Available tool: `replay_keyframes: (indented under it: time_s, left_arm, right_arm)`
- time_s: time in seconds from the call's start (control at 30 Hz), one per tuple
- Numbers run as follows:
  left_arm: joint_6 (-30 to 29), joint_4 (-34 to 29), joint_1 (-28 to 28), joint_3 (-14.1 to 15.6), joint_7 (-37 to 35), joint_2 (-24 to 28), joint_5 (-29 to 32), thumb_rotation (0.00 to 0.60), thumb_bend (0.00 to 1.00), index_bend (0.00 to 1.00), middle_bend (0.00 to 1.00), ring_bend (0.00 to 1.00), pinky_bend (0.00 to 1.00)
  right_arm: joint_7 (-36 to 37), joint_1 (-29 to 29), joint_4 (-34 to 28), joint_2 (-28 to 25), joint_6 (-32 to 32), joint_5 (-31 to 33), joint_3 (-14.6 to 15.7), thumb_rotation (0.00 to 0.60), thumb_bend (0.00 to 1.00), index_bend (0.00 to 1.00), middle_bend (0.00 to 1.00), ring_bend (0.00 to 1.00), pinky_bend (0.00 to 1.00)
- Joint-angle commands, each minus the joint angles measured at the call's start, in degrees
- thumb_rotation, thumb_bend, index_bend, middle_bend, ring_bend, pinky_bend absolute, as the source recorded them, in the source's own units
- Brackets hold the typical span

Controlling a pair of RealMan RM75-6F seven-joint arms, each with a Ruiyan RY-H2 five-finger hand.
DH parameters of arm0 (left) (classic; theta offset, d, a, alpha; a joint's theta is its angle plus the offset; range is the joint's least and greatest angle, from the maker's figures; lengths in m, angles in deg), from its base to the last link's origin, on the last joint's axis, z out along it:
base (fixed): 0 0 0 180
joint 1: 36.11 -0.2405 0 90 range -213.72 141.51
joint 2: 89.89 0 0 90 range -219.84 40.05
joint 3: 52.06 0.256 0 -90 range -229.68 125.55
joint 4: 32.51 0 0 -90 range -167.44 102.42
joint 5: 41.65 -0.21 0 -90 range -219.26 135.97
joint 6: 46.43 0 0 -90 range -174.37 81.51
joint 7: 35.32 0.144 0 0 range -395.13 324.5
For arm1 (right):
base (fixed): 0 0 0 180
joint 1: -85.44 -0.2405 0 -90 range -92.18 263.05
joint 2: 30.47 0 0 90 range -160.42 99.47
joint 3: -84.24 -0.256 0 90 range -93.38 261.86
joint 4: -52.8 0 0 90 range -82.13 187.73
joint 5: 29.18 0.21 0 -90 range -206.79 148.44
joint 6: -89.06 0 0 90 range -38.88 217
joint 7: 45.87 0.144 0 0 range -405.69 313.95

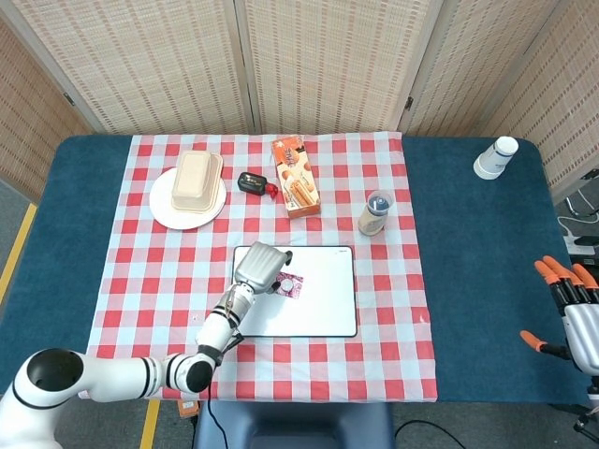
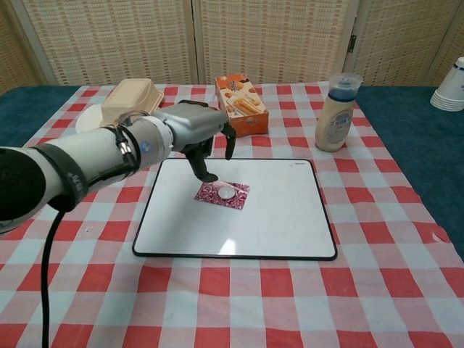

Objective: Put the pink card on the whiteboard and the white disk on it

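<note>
The pink card (image 2: 222, 194) (image 1: 290, 284) lies flat on the whiteboard (image 2: 275, 217) (image 1: 323, 299), in its left half. The white disk (image 2: 229, 192) (image 1: 287, 282) rests on the middle of the card. My left hand (image 2: 194, 133) (image 1: 259, 267) hovers above the board's far left part, up and to the left of the card, fingers apart, holding nothing. My right hand (image 1: 573, 309) sits at the far right edge of the head view, off the table, with its orange-tipped fingers spread and nothing in them.
A plate with a beige box (image 2: 130, 101) stands at the back left. A black and red object (image 2: 196, 110), an orange snack box (image 2: 241, 104) and a bottle (image 2: 336, 112) line the far side of the board. Paper cups (image 1: 495, 157) stand at the back right.
</note>
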State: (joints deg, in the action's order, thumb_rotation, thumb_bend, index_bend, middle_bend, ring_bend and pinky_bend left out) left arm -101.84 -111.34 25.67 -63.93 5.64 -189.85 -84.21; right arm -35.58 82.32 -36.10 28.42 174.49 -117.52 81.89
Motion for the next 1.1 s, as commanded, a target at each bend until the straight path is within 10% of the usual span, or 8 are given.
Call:
replay_keyframes:
  time_s: [0.03, 0.17, 0.23, 0.4, 0.6, 1.1]
  left_arm:
    - [-12.4, -10.4, -7.8, 2.3, -5.0, 9.2, -9.6, 0.600, 0.26, 0.43, 0.96, 0.97, 0.98]
    - [-19.1, -15.7, -16.4, 6.9, -16.1, 16.1, -19.2, 0.600, 0.24, 0.32, 0.63, 0.68, 0.87]
    - [-22.7, -16.6, -20.1, 9.5, -20.5, 18.8, -24.3, 0.600, 0.23, 0.19, 0.35, 0.43, 0.69]
    - [-31.1, -15.6, -29.7, 16.1, -29.4, 23.3, -33.4, 0.600, 0.21, 0.00, 0.02, 0.03, 0.25]
    - [-31.5, -11.2, -35.3, 19.2, -35.2, 24.3, -36.2, 0.600, 0.19, 0.00, 0.00, 0.00, 0.07]
    - [-28.6, -6.4, -40.6, 18.0, -39.9, 24.4, -39.0, 0.600, 0.19, 0.00, 0.00, 0.00, 0.05]
  right_arm:
    - [-0.1, -0.1, -0.3, -0.1, -0.2, -0.3, 0.2, 0.600, 0.05, 0.08, 0.03, 0.00, 0.05]
    - [-0.6, -0.1, -0.7, -0.1, 0.2, -1.3, 0.6, 0.600, 0.05, 0.08, 0.03, 0.00, 0.05]
    - [-1.0, -0.1, -0.8, 0.1, 0.0, -1.6, 0.8, 0.600, 0.05, 0.08, 0.03, 0.00, 0.05]
    - [-1.9, -0.4, -0.8, 0.3, -0.7, -2.0, 1.3, 0.600, 0.05, 0.08, 0.03, 0.00, 0.05]
    - [-3.2, -0.6, -0.8, 0.9, -1.3, -1.1, 1.0, 0.600, 0.05, 0.08, 0.03, 0.00, 0.05]
    - [-5.6, -0.9, -0.3, 2.4, -1.7, 0.1, 0.5, 0.600, 0.05, 0.08, 0.03, 0.00, 0.05]
